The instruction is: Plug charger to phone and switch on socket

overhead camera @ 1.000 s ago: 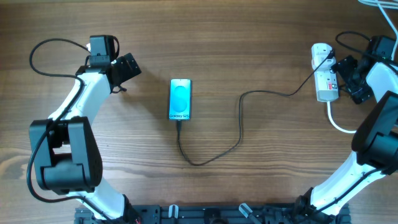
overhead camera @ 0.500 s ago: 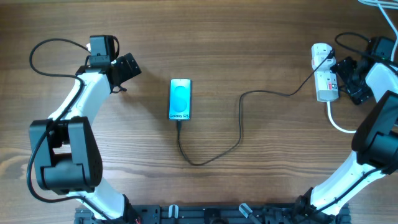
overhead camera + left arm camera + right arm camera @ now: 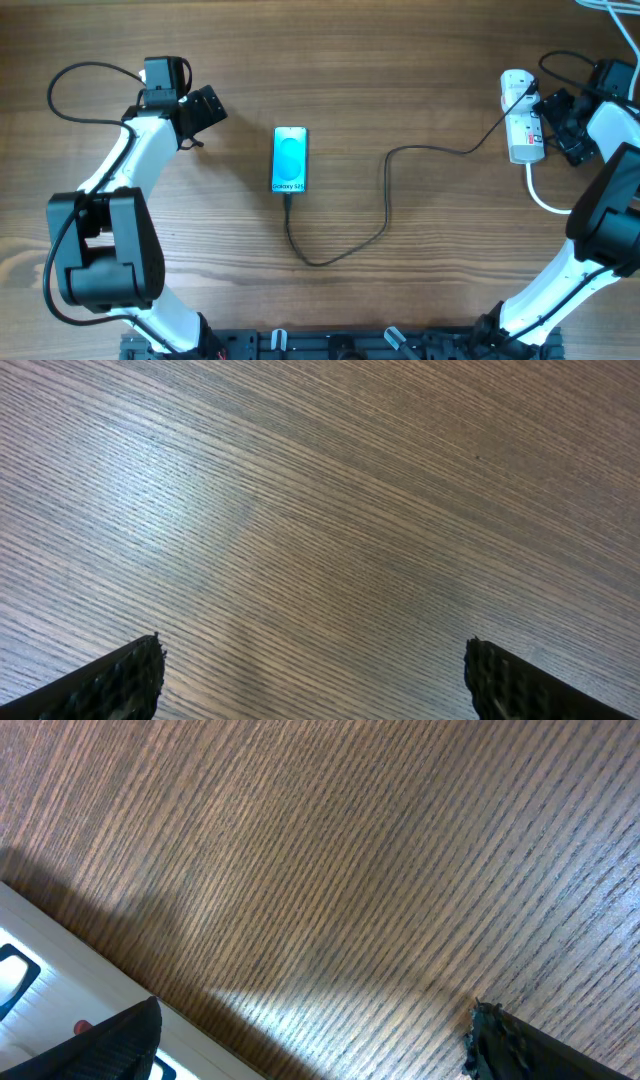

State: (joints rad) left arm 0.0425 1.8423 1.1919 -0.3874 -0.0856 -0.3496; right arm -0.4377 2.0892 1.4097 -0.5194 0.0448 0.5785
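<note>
Wooden table (image 3: 400, 60), grain running lengthwise. Phone (image 3: 290, 159) lay flat at centre, screen lit, well apart from both arms. Charger (image 3: 385, 205) met phone's bottom edge, looped down, then ran right to socket (image 3: 522, 128) near right edge. Right gripper (image 3: 315, 1020) spread wide, holding nothing, just beside socket's right side; contact could not be told. Left gripper (image 3: 312, 660) spread wide, holding nothing, left of phone, over wood.

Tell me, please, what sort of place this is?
Probably a robotics lab bench: a wooden table, two robot arms at its edge, and only a phone, cable and power strip on it.
</note>
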